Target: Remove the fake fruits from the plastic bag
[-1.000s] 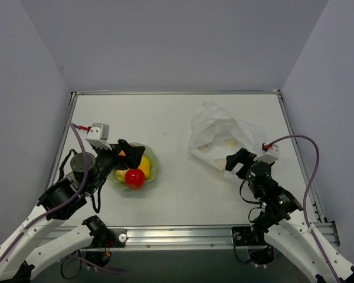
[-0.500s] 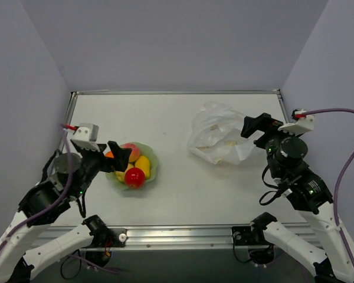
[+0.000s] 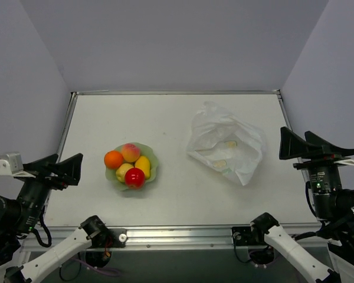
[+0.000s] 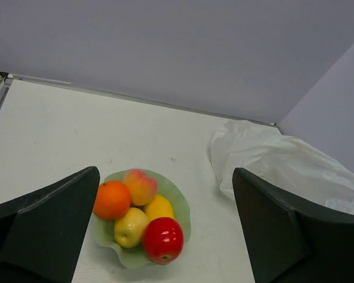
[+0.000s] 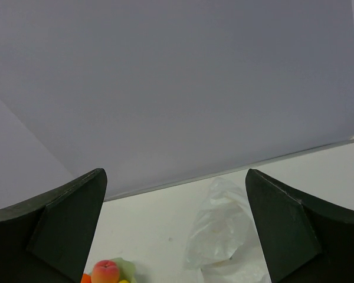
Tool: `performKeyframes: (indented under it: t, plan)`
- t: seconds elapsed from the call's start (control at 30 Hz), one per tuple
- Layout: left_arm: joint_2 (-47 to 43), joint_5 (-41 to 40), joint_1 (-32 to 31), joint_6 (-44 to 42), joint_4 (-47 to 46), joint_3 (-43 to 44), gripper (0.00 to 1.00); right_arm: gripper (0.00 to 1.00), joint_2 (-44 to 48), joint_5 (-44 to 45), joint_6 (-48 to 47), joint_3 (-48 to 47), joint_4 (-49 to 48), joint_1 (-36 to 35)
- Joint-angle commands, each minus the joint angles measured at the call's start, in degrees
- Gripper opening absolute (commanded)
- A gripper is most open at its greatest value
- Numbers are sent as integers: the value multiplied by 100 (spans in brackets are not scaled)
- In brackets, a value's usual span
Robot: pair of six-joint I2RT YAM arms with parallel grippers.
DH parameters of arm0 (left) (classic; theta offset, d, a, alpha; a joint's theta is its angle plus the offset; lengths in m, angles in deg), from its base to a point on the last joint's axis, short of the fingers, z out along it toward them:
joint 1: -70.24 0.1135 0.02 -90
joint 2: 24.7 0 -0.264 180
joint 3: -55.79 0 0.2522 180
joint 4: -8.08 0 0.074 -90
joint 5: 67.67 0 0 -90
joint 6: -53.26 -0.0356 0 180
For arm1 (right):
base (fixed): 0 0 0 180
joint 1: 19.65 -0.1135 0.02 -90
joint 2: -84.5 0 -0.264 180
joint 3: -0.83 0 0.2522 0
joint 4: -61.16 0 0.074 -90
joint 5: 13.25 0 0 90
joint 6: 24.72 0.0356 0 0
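The fake fruits lie in a pale green wavy-edged bowl (image 3: 154, 160) left of centre: an orange (image 3: 113, 160), a peach (image 3: 130, 152), two yellow ones (image 3: 143, 165) and a red apple (image 3: 134, 177). The left wrist view shows them too: orange (image 4: 112, 199), peach (image 4: 140, 186), red apple (image 4: 163, 239). The plastic bag (image 3: 227, 147) lies crumpled and puffed open on the right, and shows in both wrist views (image 4: 283, 162) (image 5: 224, 236). My left gripper (image 3: 71, 170) is open and empty, near-left of the bowl. My right gripper (image 3: 283, 144) is open and empty, right of the bag.
Grey walls stand round the table on three sides, with a metal lip along the back edge (image 3: 177, 92). A metal rail (image 3: 177, 234) with the arm bases runs along the near edge.
Both arms have drawn back and up toward the near corners: the left away from the bowl, the right away from the bag. The bag stands puffed open on the table.
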Motion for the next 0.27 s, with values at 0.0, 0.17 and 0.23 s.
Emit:
performKeyframes:
  t: [0.0,0.17,0.23]
  plan:
    - [-82,-115,-2,-119,181,71,94,100,193,-254,-128,370,-19,-37]
    - [-258,-71,-2,-154,181,133,94,100,484,-61,-154,493,-19,-37]
    - [-250,-36,-2,-136,225,150,94,100,449,-113,-171,493,-19,-37]
